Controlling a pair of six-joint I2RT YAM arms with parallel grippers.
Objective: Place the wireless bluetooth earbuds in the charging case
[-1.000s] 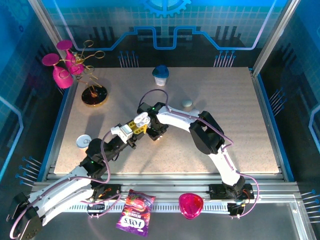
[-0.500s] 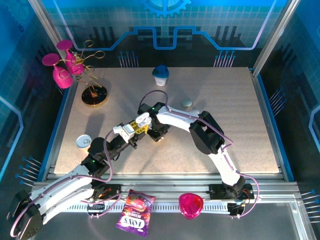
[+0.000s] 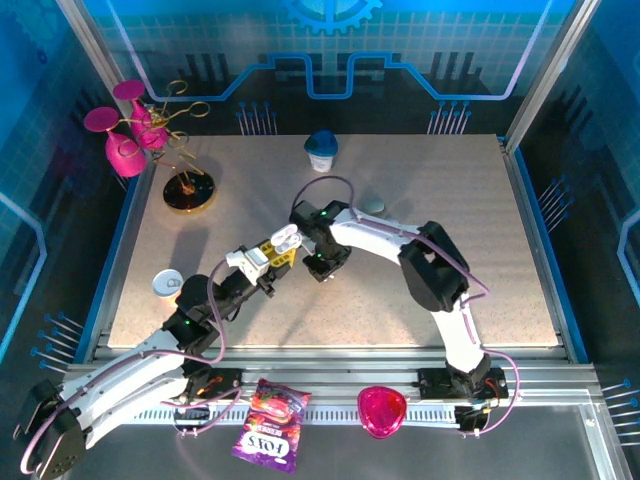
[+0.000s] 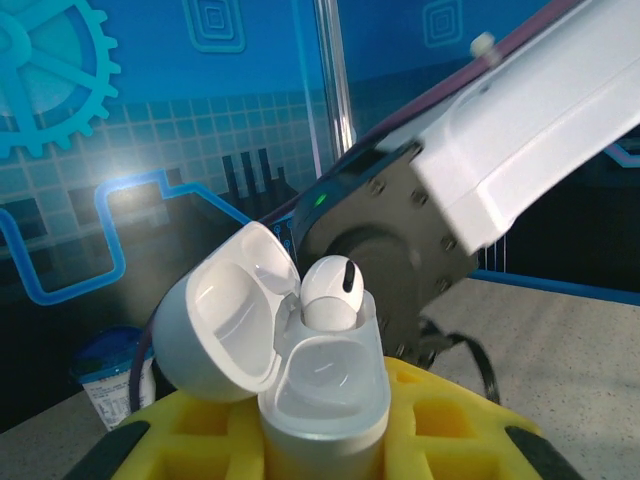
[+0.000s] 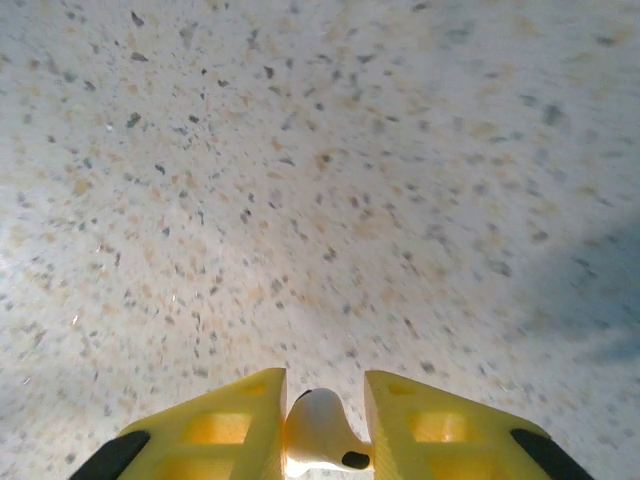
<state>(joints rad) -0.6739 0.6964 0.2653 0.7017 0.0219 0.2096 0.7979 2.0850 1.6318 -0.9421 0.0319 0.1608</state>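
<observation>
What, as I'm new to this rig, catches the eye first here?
The open white case in the left gripper at mid-table, with one earbud already seated in it. Beside it, the right gripper pinches a second earbud above the speckled table. At far left are pink glasses on a gold rack.

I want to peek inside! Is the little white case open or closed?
Open. The lid of the case is flipped back, and one earbud pokes up from inside.
</observation>
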